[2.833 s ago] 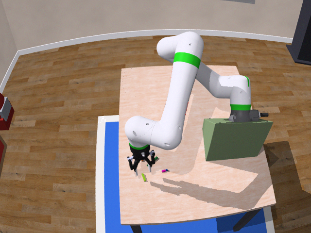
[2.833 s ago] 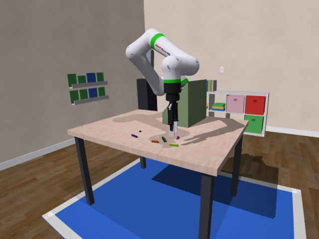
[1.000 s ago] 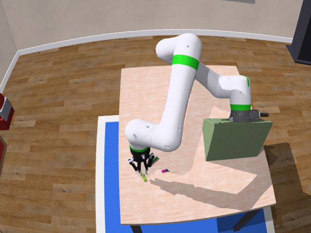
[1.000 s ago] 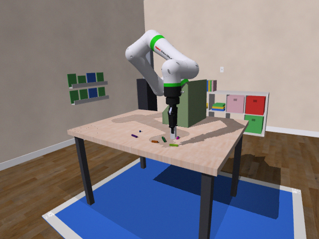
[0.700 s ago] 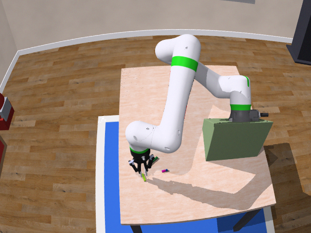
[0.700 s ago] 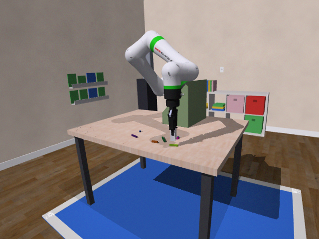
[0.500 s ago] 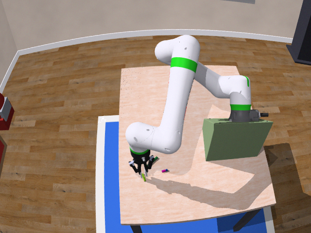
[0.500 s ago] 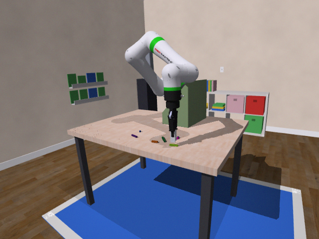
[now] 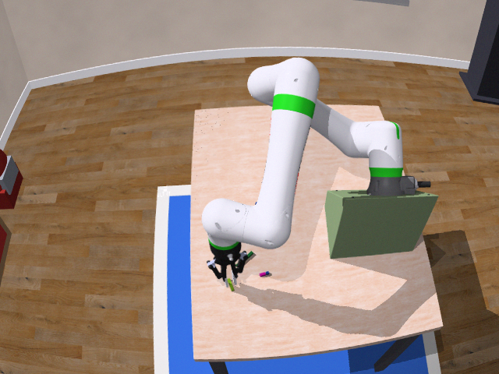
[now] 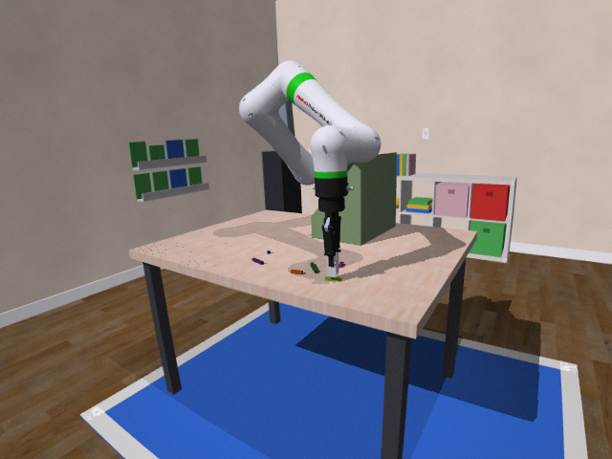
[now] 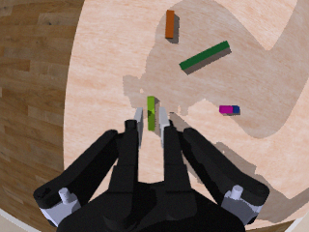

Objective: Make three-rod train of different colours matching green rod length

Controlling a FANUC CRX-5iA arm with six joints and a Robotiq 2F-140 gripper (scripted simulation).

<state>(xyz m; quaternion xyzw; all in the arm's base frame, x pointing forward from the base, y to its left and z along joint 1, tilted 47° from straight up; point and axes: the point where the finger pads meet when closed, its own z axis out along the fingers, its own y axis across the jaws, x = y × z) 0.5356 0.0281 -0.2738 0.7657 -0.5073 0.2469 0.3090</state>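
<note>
In the wrist view, the gripper's [image 9: 231, 281] [image 10: 332, 272] [image 11: 151, 116] fingers stand apart astride the lime rod [image 9: 230, 284] [image 10: 333, 278] [image 11: 151, 113], the table's [image 9: 225, 333] [image 10: 197, 247] [image 11: 97, 97] edge well off at nine o'clock, one magenta rod [image 9: 263, 274] [image 10: 340, 264] [image 11: 226, 109] at three, one orange rod [image 10: 296, 272] [image 11: 170, 24] near twelve, among several rods visible overall.

Your big white robot arm with bright green bands [image 9: 284, 160] [image 10: 321, 103] goes up, bends over at the top, and reaches back down. Its round white wrist part [image 9: 221, 219] [image 10: 328, 148] points your black metal gripper with pale grey finger pads [image 9: 231, 280] [image 10: 332, 273] down. The two fingers are a little bit open, side by side, with a small space between them. They pinch nothing.
</note>
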